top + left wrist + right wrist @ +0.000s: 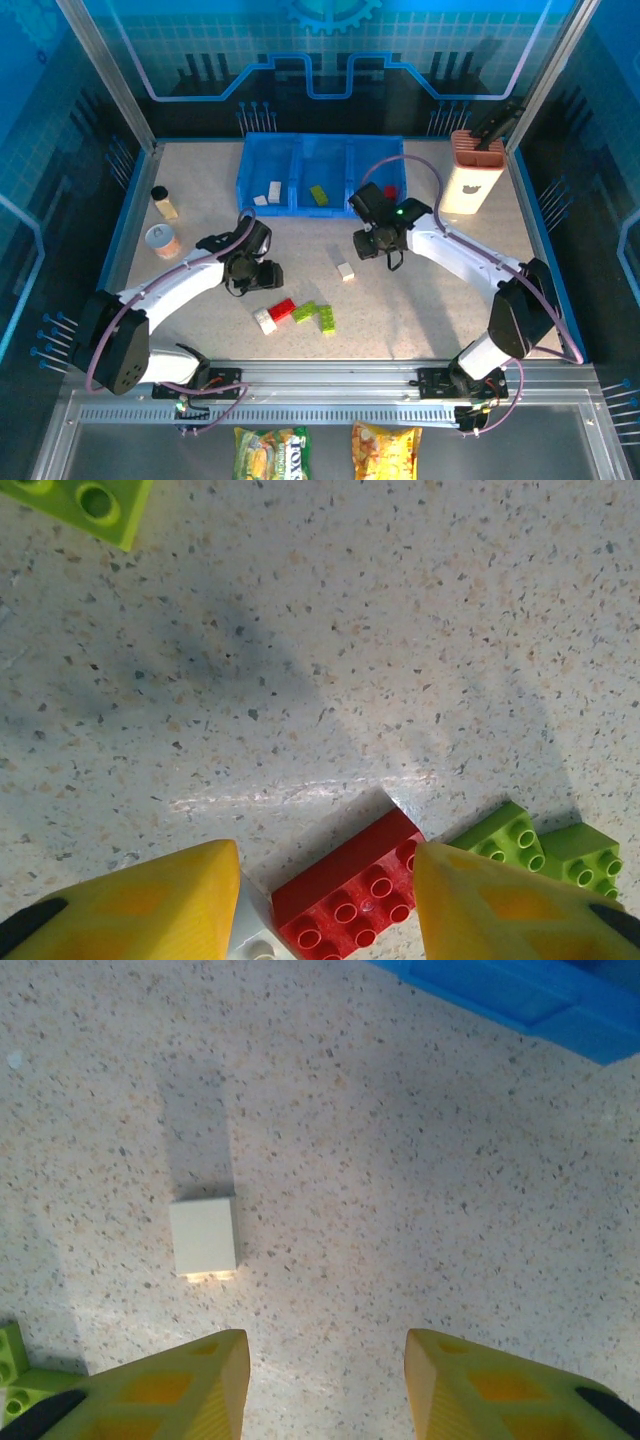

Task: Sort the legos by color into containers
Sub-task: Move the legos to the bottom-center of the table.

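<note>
Two yellow fingers (pixel 150 900) of the left gripper (pixel 322 865) are standing wide apart and gripping nothing. A red brick (pixel 350 895) is lying studs-up between them on the speckled table (pixel 350 630). A white brick (pixel 255 935) is touching the red one's left end, and a lime green brick (pixel 545 845) is lying just beside its right end.

The right gripper (pixel 325 1345) is spread equally wide and is also empty. A lone white brick (pixel 205 1237) is lying ahead of its left finger.

From above, this loose cluster of white, red and green is sitting near the front of the table. The blue tray (pixel 320 140) is sitting at the back, and its three compartments are already holding bricks: two white pieces (pixel 268 194) on the left, a green piece (pixel 319 194) in the middle and a red piece (pixel 390 190) on the right.

Two snack packets (pixel 272 450) are lying below the arm bases, but their lettering is too small to read with any certainty.
</note>
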Robot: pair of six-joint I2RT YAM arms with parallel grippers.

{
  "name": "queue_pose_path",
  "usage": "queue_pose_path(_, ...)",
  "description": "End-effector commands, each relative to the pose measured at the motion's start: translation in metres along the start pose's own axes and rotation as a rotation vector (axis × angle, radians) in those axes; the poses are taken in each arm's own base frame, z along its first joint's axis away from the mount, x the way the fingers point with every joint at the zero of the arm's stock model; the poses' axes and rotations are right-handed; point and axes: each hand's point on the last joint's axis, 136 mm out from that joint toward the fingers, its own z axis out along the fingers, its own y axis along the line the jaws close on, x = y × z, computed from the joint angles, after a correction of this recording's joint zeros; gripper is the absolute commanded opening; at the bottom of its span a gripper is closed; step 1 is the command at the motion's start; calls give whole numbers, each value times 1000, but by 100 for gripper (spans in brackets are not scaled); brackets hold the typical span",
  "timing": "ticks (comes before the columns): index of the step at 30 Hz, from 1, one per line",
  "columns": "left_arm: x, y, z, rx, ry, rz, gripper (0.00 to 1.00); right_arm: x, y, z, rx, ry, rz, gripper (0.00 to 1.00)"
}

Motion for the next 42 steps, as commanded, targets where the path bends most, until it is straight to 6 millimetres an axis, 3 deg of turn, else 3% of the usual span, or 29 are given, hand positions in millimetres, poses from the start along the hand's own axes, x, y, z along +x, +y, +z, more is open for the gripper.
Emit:
queue_pose_path(1,7,1,5,-15,4,-33,50,9,0,-5,-6,2,16,46)
queue_pose_path(10,24,-4,18,-39,61,-20,51,17,-1,0,-4,22,17,46)
queue_pose_path(20,54,-15,18,-58,141,89,64,19,-1,0,-7,23,22,46)
queue_pose_path(28,75,-7,15,-171,171,151,72,19,0,-1,-11,23,22,46)
queue_pose_path(42,76,9,23,-269,195,225,74,19,1,-3,-20,22,24,46)
